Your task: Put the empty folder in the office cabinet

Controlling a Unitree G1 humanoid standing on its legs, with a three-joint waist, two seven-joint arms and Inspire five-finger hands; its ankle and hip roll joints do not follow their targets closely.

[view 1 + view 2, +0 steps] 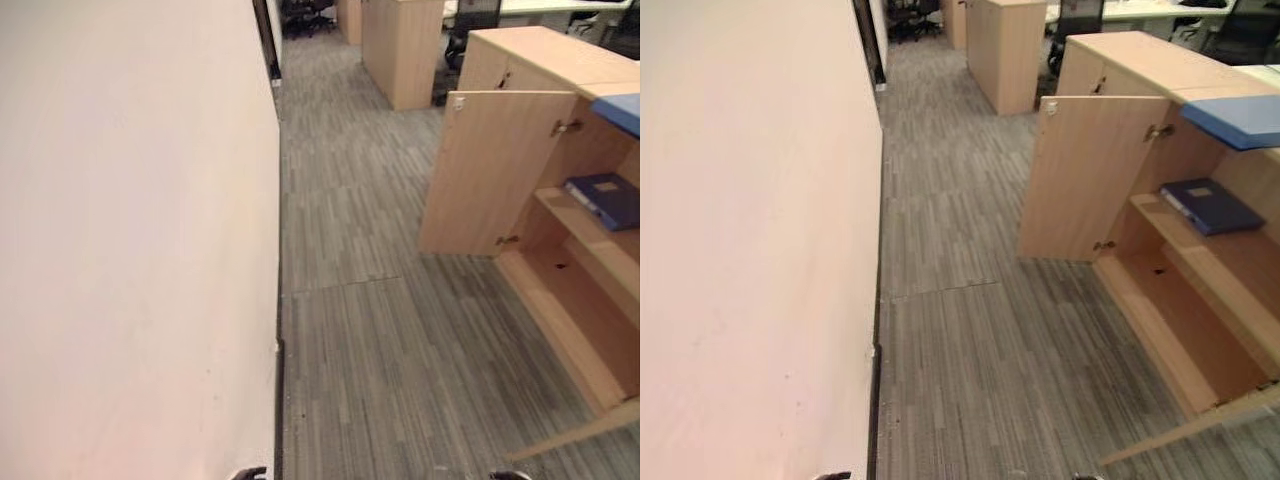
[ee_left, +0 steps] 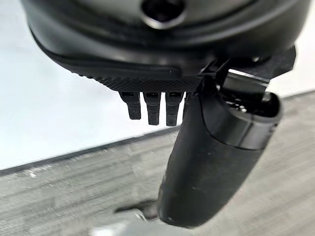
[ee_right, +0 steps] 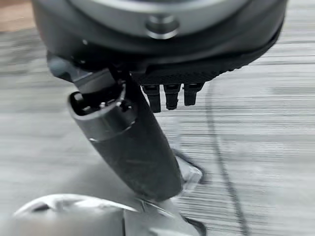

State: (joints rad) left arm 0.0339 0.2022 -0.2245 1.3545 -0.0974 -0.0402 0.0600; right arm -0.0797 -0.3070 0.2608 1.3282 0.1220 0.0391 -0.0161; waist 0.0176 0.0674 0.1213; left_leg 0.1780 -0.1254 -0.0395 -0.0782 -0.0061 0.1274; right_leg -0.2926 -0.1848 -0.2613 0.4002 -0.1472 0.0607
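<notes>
Grey striped carpet (image 1: 350, 330) runs along an office aisle, with a pale wall (image 1: 130, 250) on the robot's left and a wooden cabinet (image 1: 1140, 65) on its right. On the cabinet's shelf (image 1: 1210, 250) lies a dark blue folder (image 1: 1210, 205), flat, with a small label on its cover. Whether it is the empty one the task means cannot be told. A lighter blue object (image 1: 1238, 118) rests on the cabinet top, just above the opening; it may be another folder, but too little of it shows to say. The near door (image 1: 1090, 175) stands wide open into the aisle, and the lower compartment under the shelf is bare wood. More wooden units (image 1: 403, 50) and dark chairs (image 1: 305, 15) stand further down the aisle.

Each wrist view looks along its own hand at the carpet. The left hand (image 2: 197, 98) hangs with thumb and fingers straight and nothing in its grasp; the right hand (image 3: 162, 83) is the same, fingers extended and empty.

With both hands free and a folder already on the shelf, the robot is still walking up to the cabinet.
</notes>
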